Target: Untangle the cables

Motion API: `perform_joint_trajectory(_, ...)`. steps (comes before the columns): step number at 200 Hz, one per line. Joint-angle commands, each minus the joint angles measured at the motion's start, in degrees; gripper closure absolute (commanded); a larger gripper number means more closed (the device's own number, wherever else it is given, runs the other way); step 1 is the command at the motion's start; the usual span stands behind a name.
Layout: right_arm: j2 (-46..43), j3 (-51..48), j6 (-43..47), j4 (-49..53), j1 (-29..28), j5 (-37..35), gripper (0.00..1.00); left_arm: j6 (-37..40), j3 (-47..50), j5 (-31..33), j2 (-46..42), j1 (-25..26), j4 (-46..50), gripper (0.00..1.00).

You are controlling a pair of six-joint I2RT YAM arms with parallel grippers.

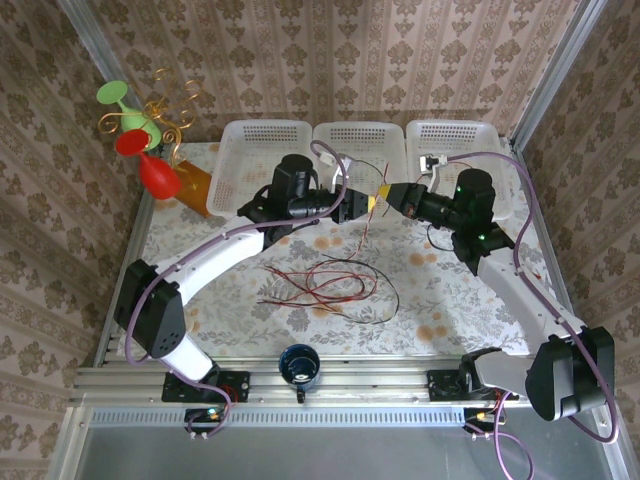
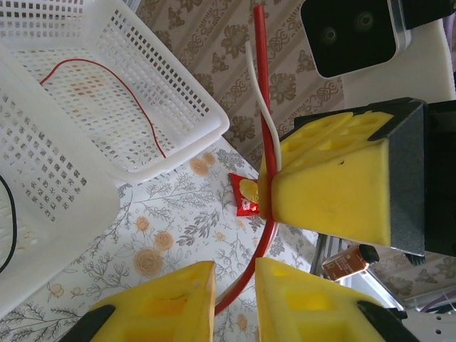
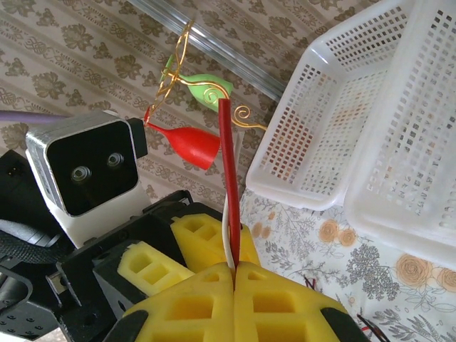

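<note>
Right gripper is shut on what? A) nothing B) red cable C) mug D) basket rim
B: in the right wrist view the right gripper is closed on the red cable, which rises from between its fingers.

- The left arm [image 1: 215,252] has smooth white link shells between rounded black joint housings, down to a black base block.
- The right arm [image 1: 520,290] has the same white-and-black build, with small green lights on its black joints.
- Thick purple cables [image 1: 480,154] run along both arms.
- The left hand [image 2: 235,299] carries two yellow pads with moulded square recesses on black finger backs.
- The right hand [image 3: 234,299] has matching yellow recessed pads.
- The boxy white wrist camera [image 3: 85,171] has a black face with two round lenses.
</note>
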State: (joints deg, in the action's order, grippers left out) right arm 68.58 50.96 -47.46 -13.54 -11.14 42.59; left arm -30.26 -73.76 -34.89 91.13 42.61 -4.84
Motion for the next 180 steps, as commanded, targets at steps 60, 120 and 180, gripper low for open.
perform_joint_trajectory(60, 1.63, 3.22, 0.84, -0.87, -0.49, 4.08, 1.00, -2.08, -0.94, -4.32, 0.97, -0.42, -4.49, 0.86)
perform_joint_trajectory(120, 2.42, 3.75, 0.76, -0.52, -0.55, 4.43, 1.00, -2.61, -0.69, -4.60, 0.99, -0.42, -5.52, 0.86)
perform_joint_trajectory(180, 2.40, 4.12, 0.96, 0.07, -0.62, 4.72, 1.00, -2.88, -0.52, -4.63, 1.16, -0.37, -5.84, 1.00)
